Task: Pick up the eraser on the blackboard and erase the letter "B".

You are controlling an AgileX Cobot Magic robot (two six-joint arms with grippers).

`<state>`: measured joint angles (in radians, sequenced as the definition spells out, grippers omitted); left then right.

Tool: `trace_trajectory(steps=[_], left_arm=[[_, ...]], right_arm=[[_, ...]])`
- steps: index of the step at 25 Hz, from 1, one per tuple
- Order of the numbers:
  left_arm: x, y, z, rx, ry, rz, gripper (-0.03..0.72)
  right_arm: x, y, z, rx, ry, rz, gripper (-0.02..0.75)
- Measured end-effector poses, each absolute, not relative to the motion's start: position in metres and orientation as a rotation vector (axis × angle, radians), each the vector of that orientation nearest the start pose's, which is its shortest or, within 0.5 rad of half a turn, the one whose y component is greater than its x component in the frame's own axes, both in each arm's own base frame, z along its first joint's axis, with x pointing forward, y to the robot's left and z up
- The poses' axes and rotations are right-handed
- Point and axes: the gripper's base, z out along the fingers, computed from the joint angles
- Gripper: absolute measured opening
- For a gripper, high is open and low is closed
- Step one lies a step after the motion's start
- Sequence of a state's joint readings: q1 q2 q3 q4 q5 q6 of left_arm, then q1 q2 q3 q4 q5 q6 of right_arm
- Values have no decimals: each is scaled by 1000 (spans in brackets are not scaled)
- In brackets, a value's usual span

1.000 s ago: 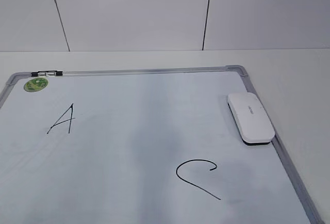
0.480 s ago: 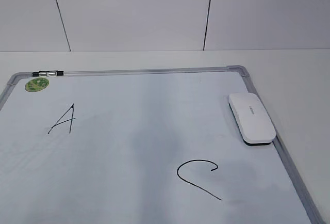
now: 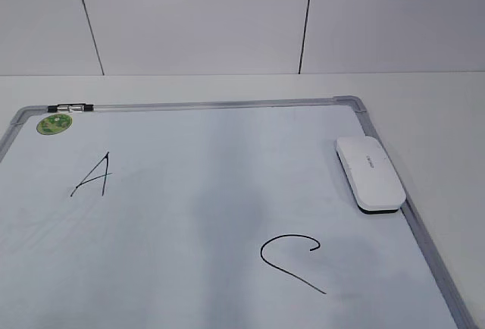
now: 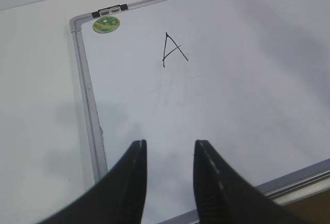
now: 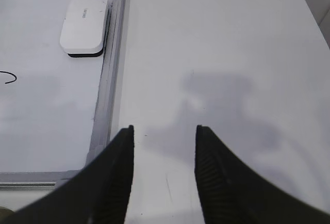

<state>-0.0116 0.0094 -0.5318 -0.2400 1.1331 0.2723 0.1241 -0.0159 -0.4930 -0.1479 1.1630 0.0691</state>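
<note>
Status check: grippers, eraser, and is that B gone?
Left gripper and right gripper open, empty, clear of the work. Eraser down at the blackboard's right edge. No B visible, only A and C. Nothing obstructing.

Flat white plastic eraser (image 3: 369, 171) lies felt-down at right frame edge of grey-framed white dry-erase blackboard (image 3: 227, 104).

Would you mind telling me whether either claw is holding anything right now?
Nothing is held: both the left claw and right claw are open and empty; the eraser lies on the blackboard.
</note>
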Motion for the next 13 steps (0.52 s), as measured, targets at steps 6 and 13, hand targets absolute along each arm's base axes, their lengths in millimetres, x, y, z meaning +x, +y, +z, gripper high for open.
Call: trace_trajectory(steps=[6, 13], left_arm=[[-12, -19, 282, 318, 2048, -130, 239], [-12, -19, 282, 318, 2048, -130, 239]], right_arm=[[-10, -14, 268, -42, 2128, -66, 299], [-10, -14, 268, -42, 2128, -66, 299]])
